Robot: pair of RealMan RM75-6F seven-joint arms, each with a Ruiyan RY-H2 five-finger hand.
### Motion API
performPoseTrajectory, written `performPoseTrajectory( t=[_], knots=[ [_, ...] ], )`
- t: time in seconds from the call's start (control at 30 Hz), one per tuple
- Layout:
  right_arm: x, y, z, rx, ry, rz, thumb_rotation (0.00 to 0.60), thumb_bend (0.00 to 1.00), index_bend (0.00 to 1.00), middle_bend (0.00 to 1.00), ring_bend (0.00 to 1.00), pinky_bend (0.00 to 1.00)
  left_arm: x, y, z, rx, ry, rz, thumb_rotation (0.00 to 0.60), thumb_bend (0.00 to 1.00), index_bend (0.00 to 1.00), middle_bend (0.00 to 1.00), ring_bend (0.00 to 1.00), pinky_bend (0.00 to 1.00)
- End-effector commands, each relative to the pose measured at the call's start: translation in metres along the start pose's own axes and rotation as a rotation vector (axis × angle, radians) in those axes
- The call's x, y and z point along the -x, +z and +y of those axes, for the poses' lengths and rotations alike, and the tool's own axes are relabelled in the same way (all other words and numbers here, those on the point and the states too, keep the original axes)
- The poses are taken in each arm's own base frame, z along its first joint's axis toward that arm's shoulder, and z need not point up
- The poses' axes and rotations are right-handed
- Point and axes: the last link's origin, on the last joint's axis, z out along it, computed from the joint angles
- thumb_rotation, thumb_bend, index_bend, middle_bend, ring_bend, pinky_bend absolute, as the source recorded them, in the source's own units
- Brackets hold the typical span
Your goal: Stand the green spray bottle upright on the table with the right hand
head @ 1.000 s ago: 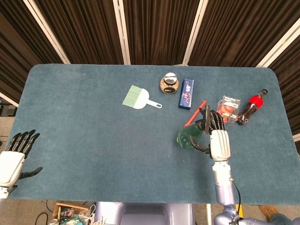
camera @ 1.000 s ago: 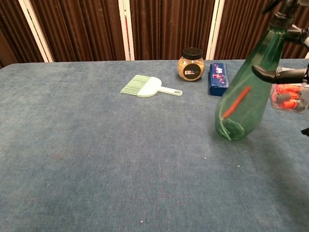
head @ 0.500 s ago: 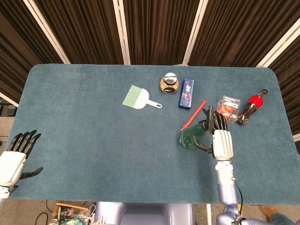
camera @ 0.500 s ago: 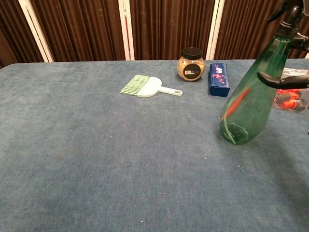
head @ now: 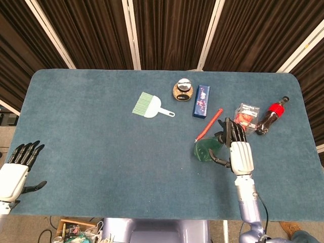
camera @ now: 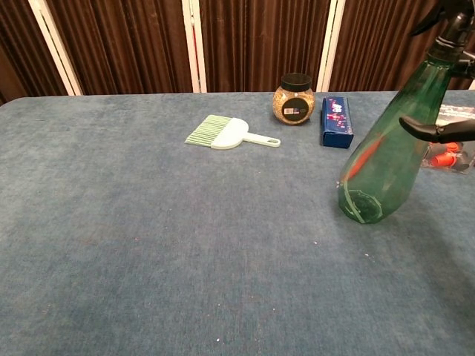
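One second has made little difference: the green spray bottle (camera: pixel 386 167) leans much as it did, and its base is still in nearly the same place. It sits at the counter's right side, near the blue box (camera: pixel 335 121) and the clear box of orange pieces (camera: pixel 449 156), and it still tilts, neck leaning off to the right. The right robot hand (head: pixel 234 147) keeps its grip, fingers wrapped round the upper body below the black nozzle. The left robot hand (head: pixel 16 169) rests off the near-left corner, fingers apart, holding nothing. My read: the job is not done yet; the tilt needs taking out before letting go, or the bottle could tip over.
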Motion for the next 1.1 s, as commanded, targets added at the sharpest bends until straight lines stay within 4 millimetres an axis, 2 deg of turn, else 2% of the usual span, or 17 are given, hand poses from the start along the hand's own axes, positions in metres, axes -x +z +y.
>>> performPoseTrajectory(
  t=[0.03, 0.47, 0.7, 0.9, 1.03, 1.1],
  knots=[
    [-0.003, 0.000, -0.001, -0.003, -0.007, -0.007, 0.600, 0.35, 0.00, 0.00, 0.00, 0.00, 0.001, 0.001, -0.001, -0.004, -0.001, -0.004, 0.600, 0.01, 0.00, 0.00, 0.00, 0.00],
    [-0.016, -0.002, -0.003, -0.009, -0.028, 0.014, 0.600, 0.32, 0.00, 0.00, 0.00, 0.00, -0.001, 0.000, -0.001, -0.002, -0.005, 0.007, 0.600, 0.01, 0.00, 0.00, 0.00, 0.00],
    [-0.031, -0.001, 0.006, 0.030, -0.076, 0.063, 0.600, 0.32, 0.00, 0.00, 0.00, 0.00, -0.002, -0.002, -0.001, 0.000, -0.006, 0.011, 0.600, 0.01, 0.00, 0.00, 0.00, 0.00],
    [-0.047, -0.001, 0.027, 0.049, -0.202, 0.070, 0.600, 0.32, 0.00, 0.00, 0.00, 0.00, -0.003, -0.004, 0.000, 0.001, -0.004, 0.019, 0.600, 0.01, 0.00, 0.00, 0.00, 0.00],
    [-0.058, -0.010, 0.050, 0.079, -0.331, 0.031, 0.600, 0.32, 0.00, 0.00, 0.00, 0.00, -0.004, -0.005, -0.001, -0.002, -0.004, 0.025, 0.600, 0.01, 0.00, 0.00, 0.00, 0.00],
    [-0.070, -0.019, 0.065, 0.094, -0.436, 0.046, 0.600, 0.32, 0.00, 0.00, 0.00, 0.00, -0.003, -0.005, -0.001, -0.003, 0.000, 0.026, 0.600, 0.01, 0.00, 0.00, 0.00, 0.00]
  ],
)
